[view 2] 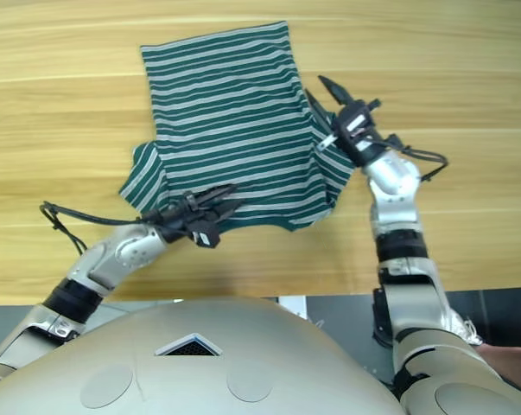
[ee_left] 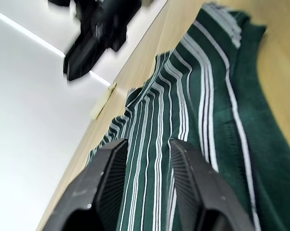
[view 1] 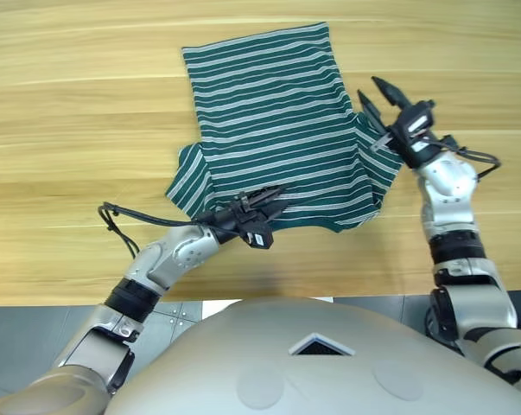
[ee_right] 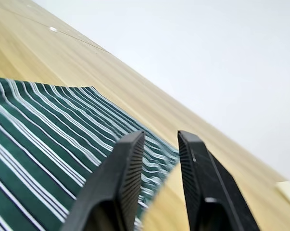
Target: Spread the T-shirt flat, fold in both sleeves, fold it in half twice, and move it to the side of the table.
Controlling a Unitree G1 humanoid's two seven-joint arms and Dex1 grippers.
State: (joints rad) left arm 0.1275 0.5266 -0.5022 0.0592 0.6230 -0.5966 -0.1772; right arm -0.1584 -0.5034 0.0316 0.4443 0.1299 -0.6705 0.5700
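Nearest to me is my left gripper [view 1: 274, 197], low over the near edge of the one T-shirt [view 1: 273, 112]. Its two fingers [ee_left: 111, 178] stand a narrow gap apart, with striped cloth showing between them. They hold nothing that I can see, and I cannot tell whether their tips touch the fabric.

My right gripper [view 1: 370, 89] is farther out, at the shirt's right edge, just beyond the right sleeve [view 1: 374, 166]. Its two fingers [ee_right: 126, 178] are also parted by a narrow gap and hold nothing. They point away from me, over the spot where the cloth's edge meets bare wood.

The shirt is green with thin white stripes and lies on the one table [view 1: 70, 130], about midway between my two arms. Its straight hem is on the far side and its shoulders are toward me. The body lies mostly flat. I count two sleeves: the left sleeve [view 1: 187, 177] sticks out to the side just beside my left gripper, and the right one also sticks out to the side. The near edge is rumpled.
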